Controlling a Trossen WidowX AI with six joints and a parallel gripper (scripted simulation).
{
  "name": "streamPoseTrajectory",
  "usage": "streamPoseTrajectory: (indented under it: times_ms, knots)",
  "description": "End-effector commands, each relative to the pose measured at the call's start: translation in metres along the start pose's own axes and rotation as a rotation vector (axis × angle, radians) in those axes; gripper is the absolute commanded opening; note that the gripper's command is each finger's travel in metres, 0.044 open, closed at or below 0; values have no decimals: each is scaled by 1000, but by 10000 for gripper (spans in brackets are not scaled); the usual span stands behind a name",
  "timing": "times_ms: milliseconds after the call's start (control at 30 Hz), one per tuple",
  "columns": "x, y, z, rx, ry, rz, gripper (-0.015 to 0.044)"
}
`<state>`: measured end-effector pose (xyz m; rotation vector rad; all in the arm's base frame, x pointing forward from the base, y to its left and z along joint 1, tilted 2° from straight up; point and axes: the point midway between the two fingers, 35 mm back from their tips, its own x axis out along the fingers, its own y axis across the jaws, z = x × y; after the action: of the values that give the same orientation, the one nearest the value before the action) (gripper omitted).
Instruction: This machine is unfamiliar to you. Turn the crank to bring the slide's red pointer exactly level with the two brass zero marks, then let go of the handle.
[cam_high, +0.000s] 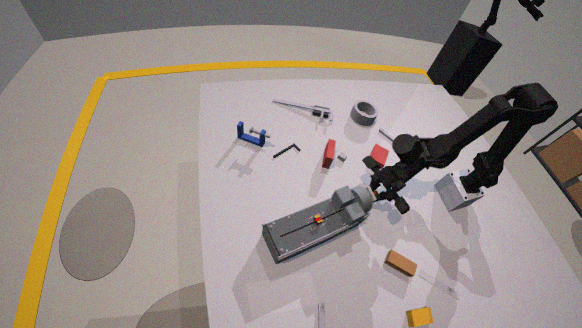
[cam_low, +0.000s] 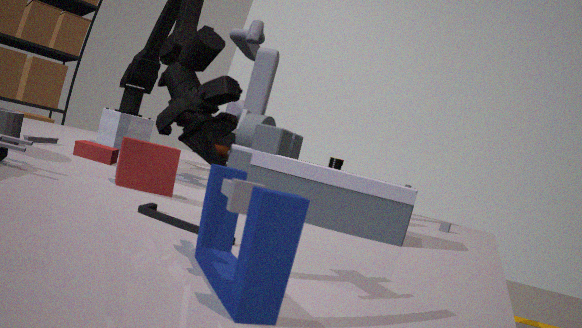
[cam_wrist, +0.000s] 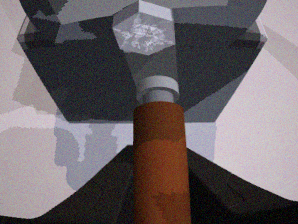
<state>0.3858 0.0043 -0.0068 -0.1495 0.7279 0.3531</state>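
The grey machine (cam_high: 292, 241) (cam_low: 350, 210) lies on the table, with a slotted bed and a round hub at its arm-side end. The small red pointer (cam_high: 318, 219) sits at the slot with yellow brass colour right beside it; whether it is exactly level with both marks is too small to tell. The orange-brown crank handle (cam_wrist: 161, 160) (cam_low: 221, 149) sticks out from the crank beyond the hub. My gripper (cam_wrist: 153, 155) (cam_high: 377, 193) is shut on this handle, one dark finger on each side. The fingertips are partly hidden behind the handle in the wrist view.
A blue clamp (cam_high: 251, 138) (cam_low: 267, 255), a black hex key (cam_high: 286, 151), red blocks (cam_high: 328, 153) (cam_high: 379, 155) and a grey ring (cam_high: 363, 114) lie beyond the machine. A brown block (cam_high: 400, 263) and a yellow block (cam_high: 419, 316) lie on its near side.
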Motion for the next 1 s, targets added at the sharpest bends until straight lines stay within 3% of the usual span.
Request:
streamPoseTrajectory:
  times_ms: [0, 967]
  knots:
    - [-1, -9, 1, 2, -2, -26, 0]
    - [-3, -11, 3, 2, -2, -27, 0]
